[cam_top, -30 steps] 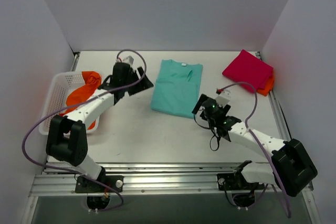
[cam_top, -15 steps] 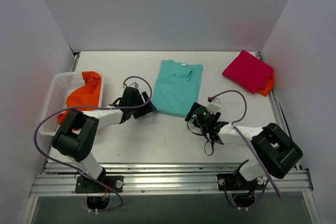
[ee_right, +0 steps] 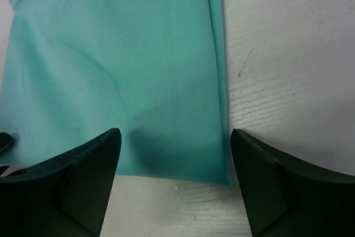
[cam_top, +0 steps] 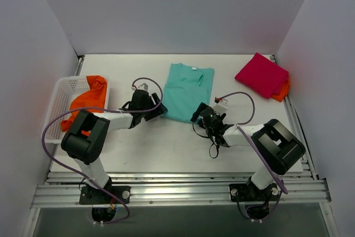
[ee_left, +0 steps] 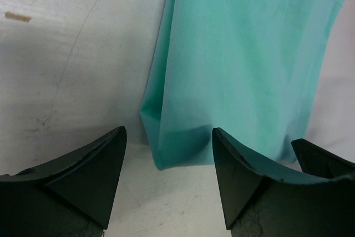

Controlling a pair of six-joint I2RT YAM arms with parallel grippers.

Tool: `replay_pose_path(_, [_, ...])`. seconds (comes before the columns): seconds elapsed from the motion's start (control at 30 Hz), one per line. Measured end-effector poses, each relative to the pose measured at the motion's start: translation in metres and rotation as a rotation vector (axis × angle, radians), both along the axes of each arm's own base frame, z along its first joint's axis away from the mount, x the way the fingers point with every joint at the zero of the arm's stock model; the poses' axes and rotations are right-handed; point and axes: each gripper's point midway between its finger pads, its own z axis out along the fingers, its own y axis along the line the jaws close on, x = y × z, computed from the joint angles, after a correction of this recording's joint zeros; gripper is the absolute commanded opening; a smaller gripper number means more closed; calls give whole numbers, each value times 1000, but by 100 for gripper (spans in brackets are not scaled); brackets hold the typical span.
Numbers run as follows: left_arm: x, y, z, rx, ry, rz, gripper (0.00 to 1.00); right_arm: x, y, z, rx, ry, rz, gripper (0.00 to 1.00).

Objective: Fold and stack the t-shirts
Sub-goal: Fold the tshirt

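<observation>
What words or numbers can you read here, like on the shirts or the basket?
No text can be read.
The teal t-shirt has a small pale tag at its collar, too small to read.
The pink t-shirt, the orange t-shirt and the white basket show no writing.

Left arm (cam_top: 113,119) folded low, reaching right and far, left gripper (ee_left: 167,134) with jaws spread wide, right arm (cam_top: 244,133) folded low, reaching left, right gripper (ee_right: 175,134) with jaws parted equally wide.
</observation>
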Motion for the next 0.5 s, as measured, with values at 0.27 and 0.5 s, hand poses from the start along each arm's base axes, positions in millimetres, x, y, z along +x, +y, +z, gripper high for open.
replay_pose_path(0.27, [25,-17,-3,-61,-53,-6,53,4,2,-4,-2,0,-6,44])
replay_pose_path(0.5, [27,-21,-14,-83,-37,-10,2,-3,-4,-14,-30,43,-7,0])
